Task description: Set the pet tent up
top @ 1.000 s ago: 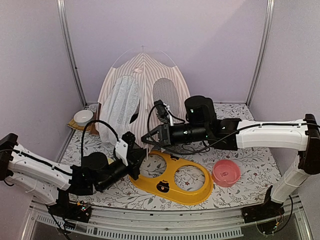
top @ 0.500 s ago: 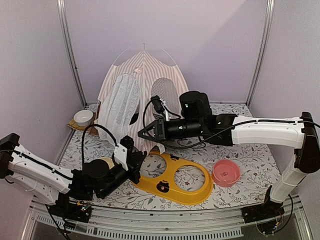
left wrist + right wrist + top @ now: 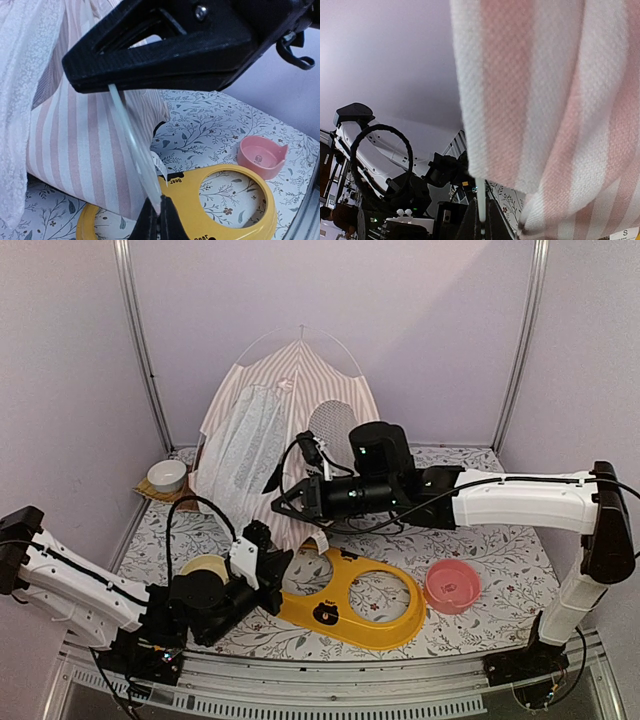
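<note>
The pet tent's [image 3: 300,390] pole [image 3: 131,142] — clamped by left tool [image 3: 159,221], right tool [image 3: 279,508]

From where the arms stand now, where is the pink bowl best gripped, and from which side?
Probably by its rim, from straight above: one finger inside the pink bowl, one outside. It sits upright, mouth up, with a thin wall. Take the right side, away from the yellow tray.
</note>
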